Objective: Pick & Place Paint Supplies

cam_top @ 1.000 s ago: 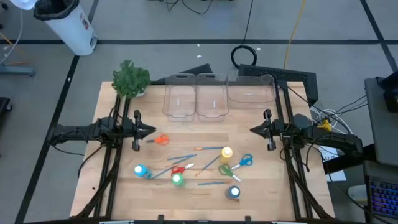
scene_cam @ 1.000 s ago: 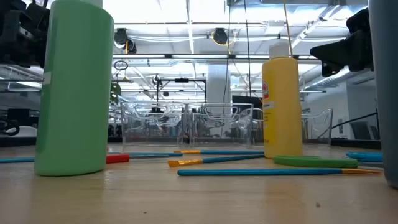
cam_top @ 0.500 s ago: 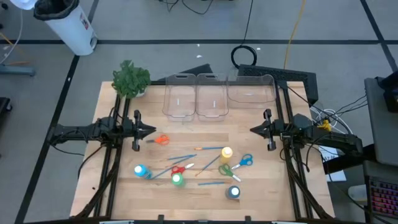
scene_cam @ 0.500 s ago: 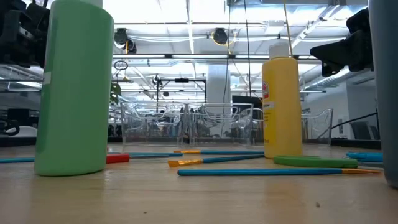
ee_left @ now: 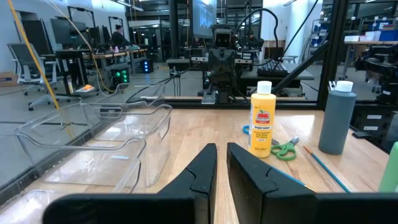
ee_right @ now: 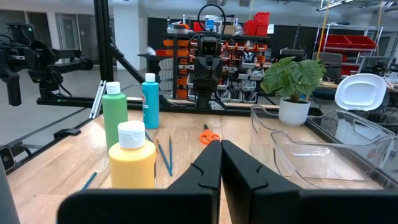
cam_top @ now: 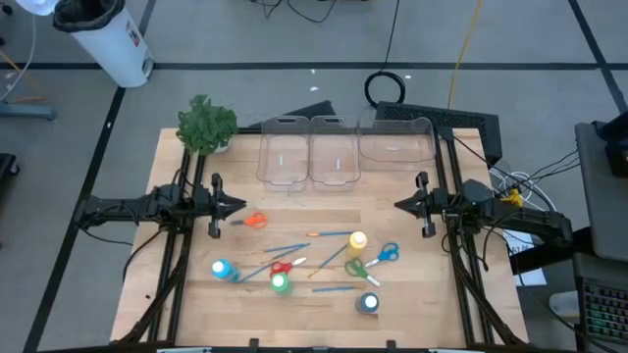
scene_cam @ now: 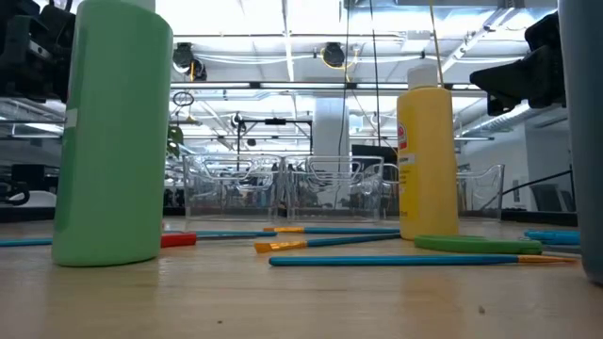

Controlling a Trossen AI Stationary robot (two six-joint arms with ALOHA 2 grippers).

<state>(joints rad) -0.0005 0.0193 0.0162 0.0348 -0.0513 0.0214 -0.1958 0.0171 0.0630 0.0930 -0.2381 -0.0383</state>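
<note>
Right jaws shut, left slightly open, four bottles (cam_top: pixel 356 240), three bins (cam_top: pixel 336 151)

green bottle (scene_cam: pixel 111 132): top cut off | dark bottle (scene_cam: pixel 581 141): mostly out of frame

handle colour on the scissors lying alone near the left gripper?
Orange. The scissors show best in the high view, just right of the left gripper.

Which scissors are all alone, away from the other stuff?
The orange scissors. They lie by themselves near the left hand, while the red, green and blue pairs sit among the bottles.
</note>
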